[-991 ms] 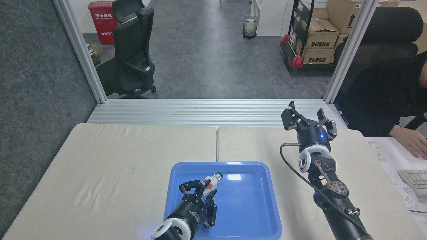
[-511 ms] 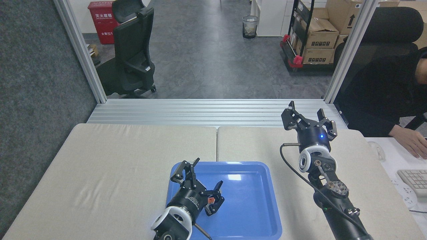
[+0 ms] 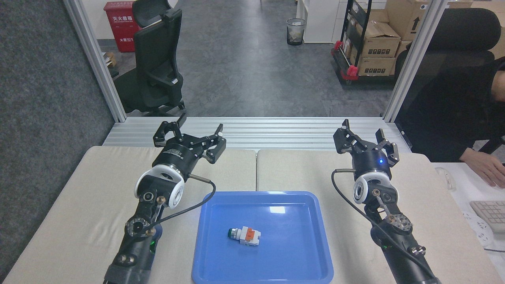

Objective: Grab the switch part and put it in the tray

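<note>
Both end effectors, left (image 3: 189,136) and right (image 3: 365,139), hang released and empty above the desk (image 3: 79,205). Down in the blue tray (image 3: 315,236) lies the switch part (image 3: 245,235). Placing looks done; nothing seems left.

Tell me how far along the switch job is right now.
It looks done. The switch lies on its side inside the tray, touching neither arm. Nothing is in hand: the left gripper and right gripper are both raised over the far edge of the table, fingers spread and empty. Nothing visible seems left to do.
</note>
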Robot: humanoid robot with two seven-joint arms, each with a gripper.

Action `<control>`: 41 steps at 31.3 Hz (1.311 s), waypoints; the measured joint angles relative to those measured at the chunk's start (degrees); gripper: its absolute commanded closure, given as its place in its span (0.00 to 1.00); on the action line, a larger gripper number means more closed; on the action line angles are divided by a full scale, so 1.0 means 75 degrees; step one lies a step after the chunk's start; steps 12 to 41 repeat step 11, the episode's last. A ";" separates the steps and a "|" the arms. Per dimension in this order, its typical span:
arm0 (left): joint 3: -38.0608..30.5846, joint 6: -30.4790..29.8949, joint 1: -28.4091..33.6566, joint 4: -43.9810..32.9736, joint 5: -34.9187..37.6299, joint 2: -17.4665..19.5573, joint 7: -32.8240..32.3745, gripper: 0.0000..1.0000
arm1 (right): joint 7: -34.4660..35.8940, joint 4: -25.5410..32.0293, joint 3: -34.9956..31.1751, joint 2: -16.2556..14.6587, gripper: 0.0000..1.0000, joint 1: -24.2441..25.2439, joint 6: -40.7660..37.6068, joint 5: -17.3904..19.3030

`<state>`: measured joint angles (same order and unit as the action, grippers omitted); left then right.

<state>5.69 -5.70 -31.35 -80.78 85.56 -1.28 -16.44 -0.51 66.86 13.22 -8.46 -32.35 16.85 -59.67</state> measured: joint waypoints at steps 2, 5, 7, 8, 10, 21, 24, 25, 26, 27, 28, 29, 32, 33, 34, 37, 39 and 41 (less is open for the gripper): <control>-0.0194 0.0252 -0.0238 0.0317 -0.0338 0.0153 0.0628 0.00 | 0.0002 0.0000 -0.0008 0.0002 0.00 0.0001 0.0000 0.0001; -0.0410 0.0477 -0.0502 0.0770 -0.0694 0.0337 0.1233 0.00 | 0.0005 0.0000 -0.0018 0.0007 0.00 0.0001 0.0000 0.0004; -0.0539 0.0570 -0.0624 0.1048 -0.0865 0.0446 0.1483 0.00 | 0.0004 -0.0001 -0.0026 0.0010 0.00 0.0000 0.0000 0.0005; -0.0600 0.0596 -0.0675 0.1188 -0.0944 0.0497 0.1577 0.00 | 0.0005 -0.0001 -0.0029 0.0011 0.00 0.0001 0.0001 0.0006; -0.0705 0.0632 -0.0753 0.1440 -0.1066 0.0602 0.1715 0.00 | 0.0005 -0.0001 -0.0033 0.0013 0.00 0.0000 0.0001 0.0007; -0.0749 0.0647 -0.0772 0.1549 -0.1115 0.0644 0.1784 0.00 | 0.0006 -0.0001 -0.0035 0.0013 0.00 0.0001 0.0001 0.0008; -0.0749 0.0647 -0.0772 0.1549 -0.1115 0.0644 0.1784 0.00 | 0.0006 -0.0001 -0.0035 0.0013 0.00 0.0001 0.0001 0.0008; -0.0749 0.0647 -0.0772 0.1549 -0.1115 0.0644 0.1784 0.00 | 0.0006 -0.0001 -0.0035 0.0013 0.00 0.0001 0.0001 0.0008; -0.0749 0.0647 -0.0772 0.1549 -0.1115 0.0644 0.1784 0.00 | 0.0006 -0.0001 -0.0035 0.0013 0.00 0.0001 0.0001 0.0008; -0.0749 0.0647 -0.0772 0.1549 -0.1115 0.0644 0.1784 0.00 | 0.0006 -0.0001 -0.0035 0.0013 0.00 0.0001 0.0001 0.0008; -0.0749 0.0647 -0.0772 0.1549 -0.1115 0.0644 0.1784 0.00 | 0.0006 -0.0001 -0.0035 0.0013 0.00 0.0001 0.0001 0.0008; -0.0749 0.0647 -0.0772 0.1549 -0.1115 0.0644 0.1784 0.00 | 0.0006 -0.0001 -0.0035 0.0013 0.00 0.0001 0.0001 0.0008; -0.0749 0.0647 -0.0772 0.1549 -0.1115 0.0644 0.1784 0.00 | 0.0006 -0.0001 -0.0035 0.0013 0.00 0.0001 0.0001 0.0008; -0.0749 0.0647 -0.0772 0.1549 -0.1115 0.0644 0.1784 0.00 | 0.0006 -0.0001 -0.0035 0.0013 0.00 0.0001 0.0001 0.0008; -0.0749 0.0647 -0.0772 0.1549 -0.1115 0.0644 0.1784 0.00 | 0.0006 -0.0001 -0.0035 0.0013 0.00 0.0001 0.0001 0.0008; -0.0749 0.0647 -0.0772 0.1549 -0.1115 0.0644 0.1784 0.00 | 0.0006 -0.0001 -0.0035 0.0013 0.00 0.0001 0.0001 0.0008; -0.0749 0.0647 -0.0772 0.1549 -0.1115 0.0644 0.1784 0.00 | 0.0006 -0.0001 -0.0035 0.0013 0.00 0.0001 0.0001 0.0008; -0.0749 0.0647 -0.0772 0.1549 -0.1115 0.0644 0.1784 0.00 | 0.0006 -0.0001 -0.0035 0.0013 0.00 0.0001 0.0001 0.0008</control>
